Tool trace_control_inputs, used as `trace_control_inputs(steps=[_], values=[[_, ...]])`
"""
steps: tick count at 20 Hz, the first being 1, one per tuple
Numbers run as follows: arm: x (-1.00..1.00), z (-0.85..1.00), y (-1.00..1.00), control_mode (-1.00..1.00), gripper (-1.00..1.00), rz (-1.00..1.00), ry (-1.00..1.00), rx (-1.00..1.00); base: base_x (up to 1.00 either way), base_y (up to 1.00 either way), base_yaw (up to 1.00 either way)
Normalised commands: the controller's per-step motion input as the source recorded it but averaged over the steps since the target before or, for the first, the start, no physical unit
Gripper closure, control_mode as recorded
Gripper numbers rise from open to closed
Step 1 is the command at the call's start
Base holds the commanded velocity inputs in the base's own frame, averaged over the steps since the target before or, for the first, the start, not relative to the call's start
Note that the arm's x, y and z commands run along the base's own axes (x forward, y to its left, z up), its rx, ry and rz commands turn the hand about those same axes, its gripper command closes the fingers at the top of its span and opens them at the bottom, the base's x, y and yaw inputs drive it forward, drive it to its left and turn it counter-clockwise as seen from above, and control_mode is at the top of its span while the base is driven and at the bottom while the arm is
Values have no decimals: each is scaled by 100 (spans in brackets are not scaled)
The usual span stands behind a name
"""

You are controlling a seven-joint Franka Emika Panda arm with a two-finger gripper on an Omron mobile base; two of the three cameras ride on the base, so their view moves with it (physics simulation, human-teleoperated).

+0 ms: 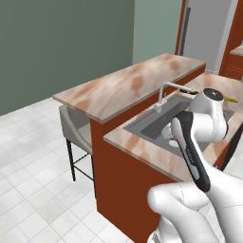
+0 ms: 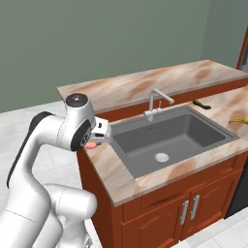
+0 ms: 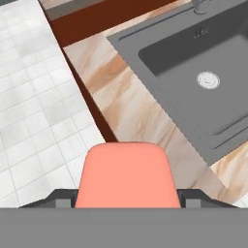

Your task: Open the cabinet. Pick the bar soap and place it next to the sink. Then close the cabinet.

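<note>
- Left base view: the white arm (image 1: 199, 156) is leaning over the marble tabletop (image 1: 142, 147) in front of the grey sink (image 1: 156, 124), and it is hiding part of the basin. The faucet (image 1: 163, 95) is standing behind the sink.
- Right base view: the fingers (image 2: 95, 142) are hovering over the tabletop (image 2: 109, 169) just left of the sink (image 2: 169, 138), and a bit of the pink bar soap (image 2: 91, 144) is peeking out under the hand.
- Hand view: the fingers (image 3: 127, 197) are gripping the bar soap (image 3: 126, 177) from both sides, above the tabletop (image 3: 116, 97) edge beside the sink (image 3: 193, 82), with the white floor (image 3: 34, 106) lying below.
</note>
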Motion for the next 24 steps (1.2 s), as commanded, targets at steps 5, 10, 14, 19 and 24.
trace_control_inputs(steps=[5,10,14,19,24], values=[[50,-37,-7,-100,100,0,4,0,0,0,0],[54,-35,-4,-100,100,3,10,0,0,0,0],[58,-24,0,-100,100,18,16,0,0,0,0],[45,-20,0,-100,100,26,14,0,0,0,0],[37,-6,0,-100,100,26,5,0,0,0,0]])
